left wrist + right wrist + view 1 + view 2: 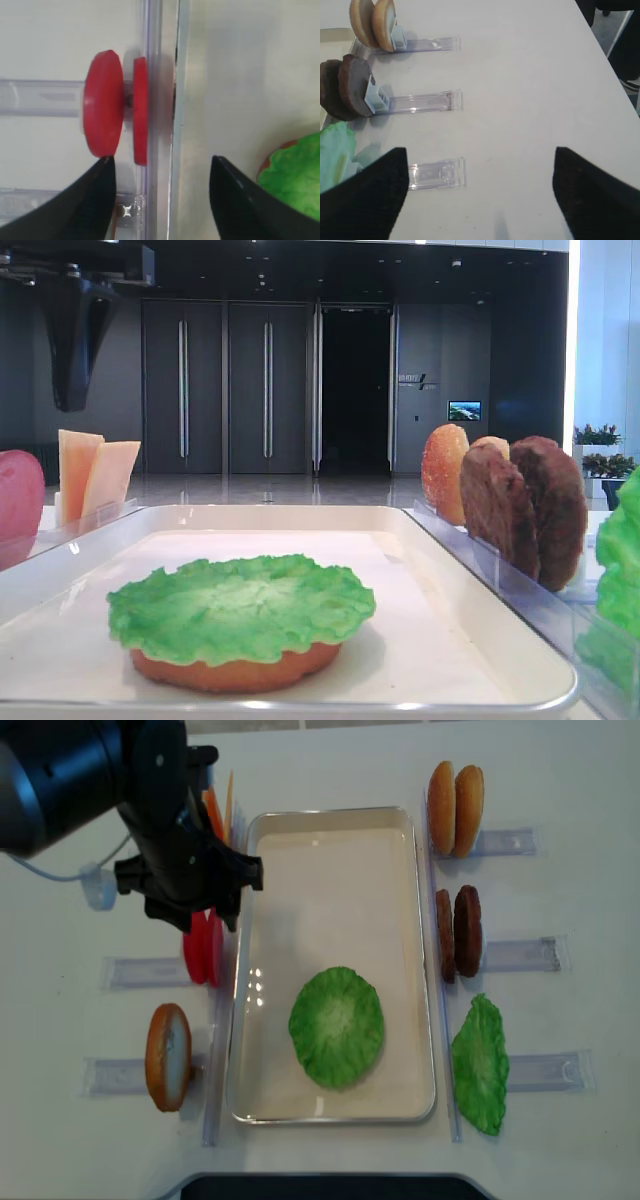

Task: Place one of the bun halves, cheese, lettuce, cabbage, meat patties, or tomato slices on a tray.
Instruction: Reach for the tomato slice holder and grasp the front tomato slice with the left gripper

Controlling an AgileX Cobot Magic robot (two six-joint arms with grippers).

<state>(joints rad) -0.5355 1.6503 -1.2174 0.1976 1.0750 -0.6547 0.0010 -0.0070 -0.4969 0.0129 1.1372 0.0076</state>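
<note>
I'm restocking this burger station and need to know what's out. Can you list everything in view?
tray: one, white, centre of table
lettuce: one, green, on a bun base in the tray
second lettuce: one, green, right rack
meat patties: two, dark brown, right rack
bun halves: two, orange-brown, far right rack
bun half: one, left rack
tomato slices: two, red, left rack
cheese: pale orange slices, left
left gripper: open, at the tomato slices
right gripper: open, empty

Clear plastic racks [420,102] — white table [530,75]
</note>
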